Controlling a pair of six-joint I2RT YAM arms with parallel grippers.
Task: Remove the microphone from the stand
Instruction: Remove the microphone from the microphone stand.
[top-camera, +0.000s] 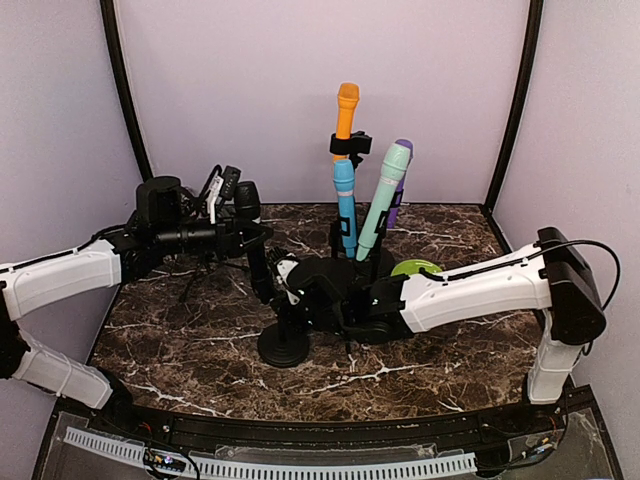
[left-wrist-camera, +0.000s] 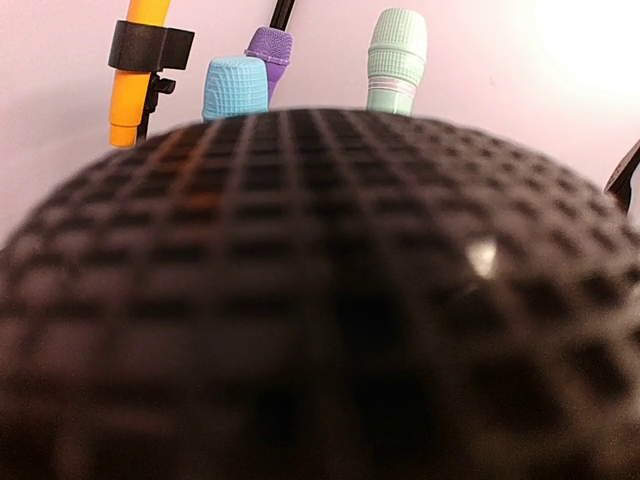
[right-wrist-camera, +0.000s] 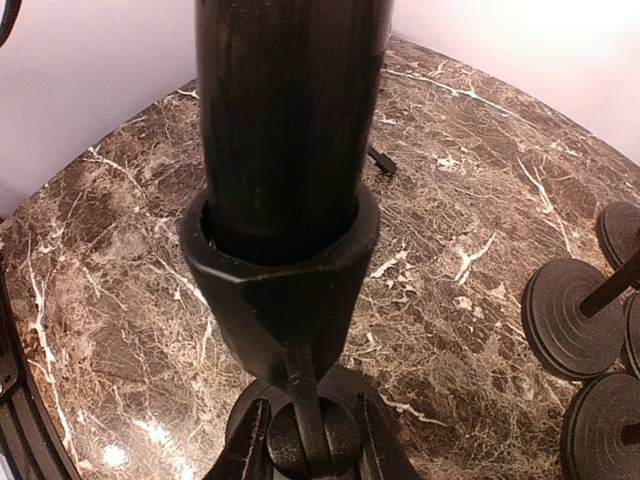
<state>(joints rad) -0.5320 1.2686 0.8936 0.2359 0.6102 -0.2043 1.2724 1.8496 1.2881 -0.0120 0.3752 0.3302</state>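
Observation:
The black microphone (top-camera: 249, 207) sits in the clip (right-wrist-camera: 280, 270) of a black stand with a round base (top-camera: 283, 345). My left gripper (top-camera: 244, 237) reaches in from the left and is shut on the microphone below its head. In the left wrist view the mesh head (left-wrist-camera: 320, 300) fills the frame and hides the fingers. My right gripper (top-camera: 292, 287) comes from the right and is shut on the stand's joint under the clip. In the right wrist view that gripper (right-wrist-camera: 310, 450) pinches the joint knob, with the microphone's body (right-wrist-camera: 285, 120) rising out of the clip above.
Behind stand other microphones in stands: orange (top-camera: 347, 105), blue (top-camera: 345, 205), mint (top-camera: 384, 198) and purple (top-camera: 401, 180). A green disc (top-camera: 416, 267) lies by them. Their round bases (right-wrist-camera: 570, 320) sit right of the held stand. A tripod leg (right-wrist-camera: 380, 160) lies on the marble.

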